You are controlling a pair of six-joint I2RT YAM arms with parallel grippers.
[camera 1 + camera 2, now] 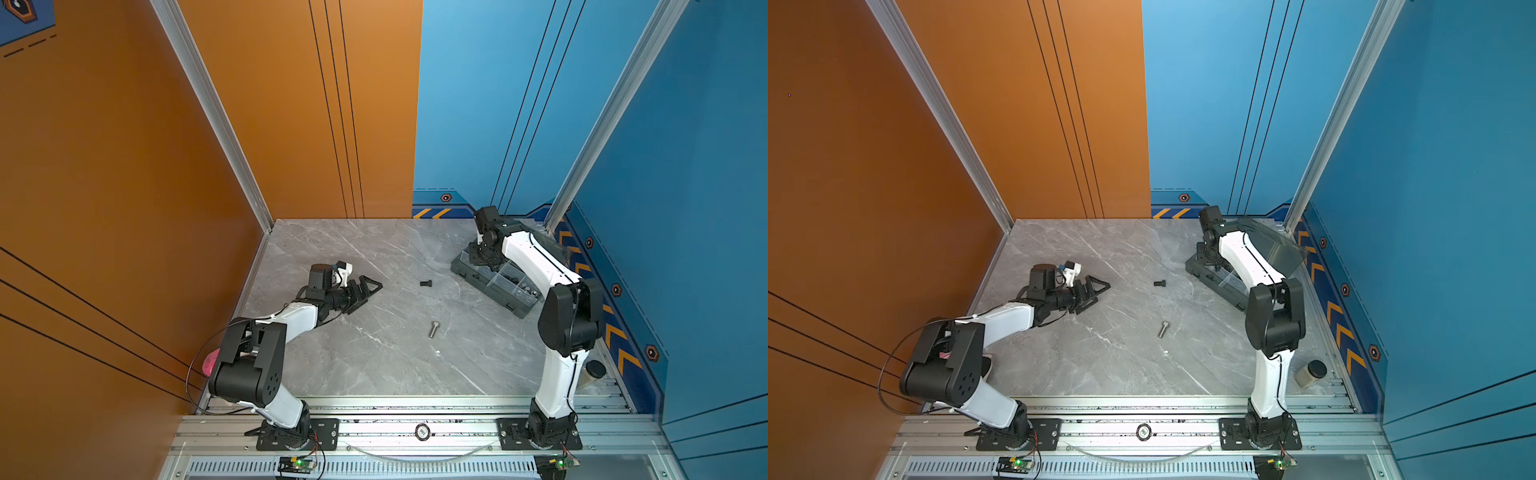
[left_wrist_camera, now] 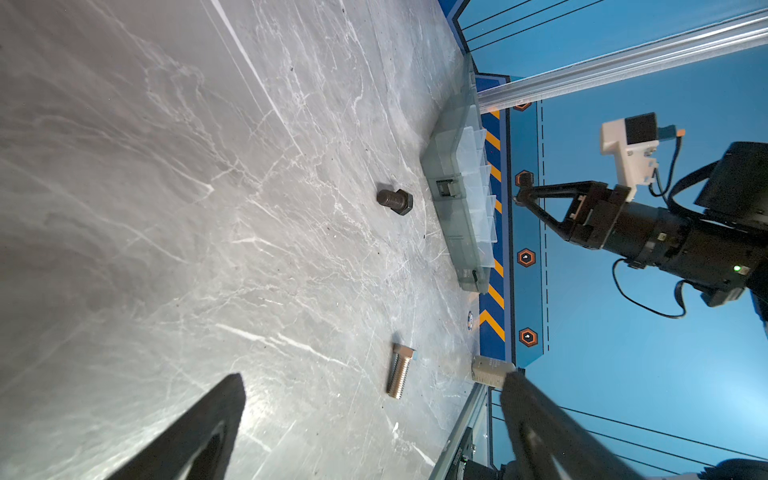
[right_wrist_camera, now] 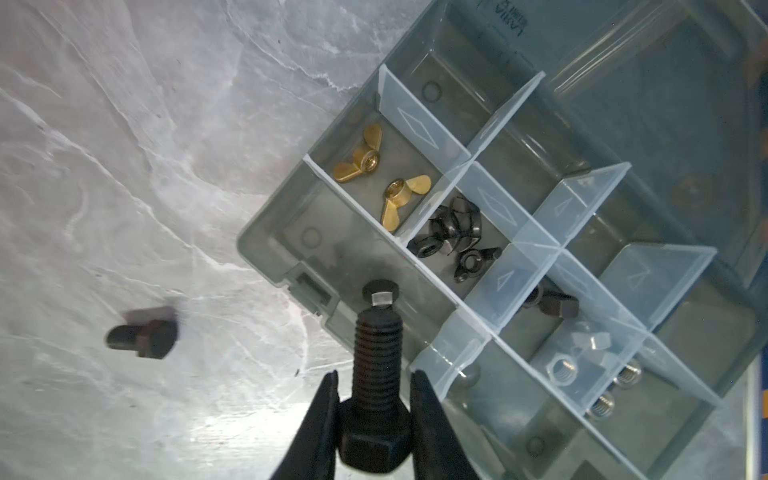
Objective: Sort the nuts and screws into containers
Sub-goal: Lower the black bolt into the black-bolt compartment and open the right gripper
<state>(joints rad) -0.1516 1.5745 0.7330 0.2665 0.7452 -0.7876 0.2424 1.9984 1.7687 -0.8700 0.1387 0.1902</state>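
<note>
The right gripper (image 3: pixel 375 376) was clamped on the hex head of a black bolt (image 3: pixel 377 353). The fingertips flanked the head on both sides, and the threaded shank projected beyond them. The gripper hung above the organiser box (image 3: pixel 282 203), clear of it, near the wall carrying the latch. The left gripper (image 1: pixel 365 294) sat low over the table (image 1: pixel 374 365), jaws spread wide with nothing between them. A loose black screw (image 1: pixel 425 284) and a silver bolt (image 1: pixel 434 329) lay on the table between the grippers, apart from both.
</note>
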